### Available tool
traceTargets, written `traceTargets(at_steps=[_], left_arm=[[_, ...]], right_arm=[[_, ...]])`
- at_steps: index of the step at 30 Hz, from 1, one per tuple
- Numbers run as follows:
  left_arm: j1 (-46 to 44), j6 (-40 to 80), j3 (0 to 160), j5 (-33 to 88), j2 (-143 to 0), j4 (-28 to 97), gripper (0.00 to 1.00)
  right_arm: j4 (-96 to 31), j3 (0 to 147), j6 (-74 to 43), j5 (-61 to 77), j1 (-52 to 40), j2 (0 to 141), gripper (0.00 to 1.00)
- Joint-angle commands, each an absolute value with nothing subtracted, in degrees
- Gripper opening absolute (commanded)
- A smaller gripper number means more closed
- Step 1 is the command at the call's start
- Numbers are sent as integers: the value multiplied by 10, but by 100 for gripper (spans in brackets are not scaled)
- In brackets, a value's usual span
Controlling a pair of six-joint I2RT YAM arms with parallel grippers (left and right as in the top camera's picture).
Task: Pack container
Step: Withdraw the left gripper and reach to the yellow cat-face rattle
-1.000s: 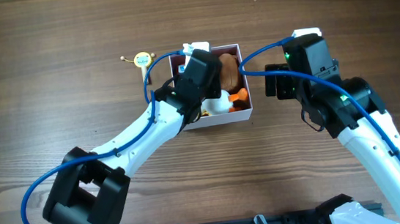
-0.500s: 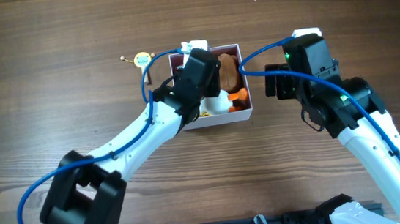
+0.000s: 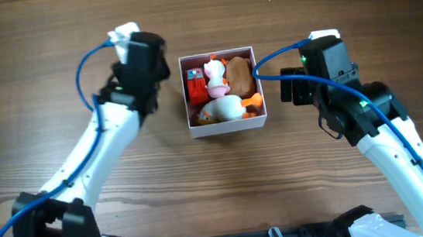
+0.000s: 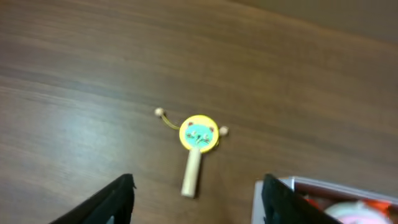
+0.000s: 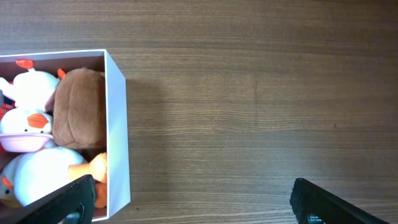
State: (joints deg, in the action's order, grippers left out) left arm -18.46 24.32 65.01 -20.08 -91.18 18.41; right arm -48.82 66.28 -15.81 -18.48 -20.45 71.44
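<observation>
White-walled, the container [image 3: 228, 126] is set at mid-worktop [image 3: 48, 41] between the two arms and is packed with a brown plush [image 3: 240, 73], a white duck [image 3: 222, 110], a white-and-pink toy [image 3: 214, 71] and a red item [image 3: 195, 85]. The left hand [image 4: 197, 186] and right hand [image 5: 193, 199] are held open and empty. A yellow rattle [image 4: 199, 134] is seen lying below the left one, beside the container.

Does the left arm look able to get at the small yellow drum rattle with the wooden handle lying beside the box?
Probably yes: the open left gripper hangs over the yellow wooden-handled drum rattle, which lies alone on bare table, apart from the white-walled pink container.
</observation>
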Motion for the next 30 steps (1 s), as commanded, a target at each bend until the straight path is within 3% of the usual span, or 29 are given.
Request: traceTargets(at_steps=[1,7,18,22,30], left_arm=[[-124,244,657,-50,-944,151,66],[-114,171,657,-50,-1033,133,62],[-118,166,657,-50,-1139,108,64],[-119,134,657,-50,-1142,104,53],[-123,91,657,-50,-1142,98,52]], right_arm=[[-487,675,-165,-188,-203,711,100],[-487,675,-165,-188,-203,711,99],[-487,675,-165,-188,-203,711,100],[-487,675,-165,-188,-203,711,100],[-487,675,-165,-188,-203,711,100]])
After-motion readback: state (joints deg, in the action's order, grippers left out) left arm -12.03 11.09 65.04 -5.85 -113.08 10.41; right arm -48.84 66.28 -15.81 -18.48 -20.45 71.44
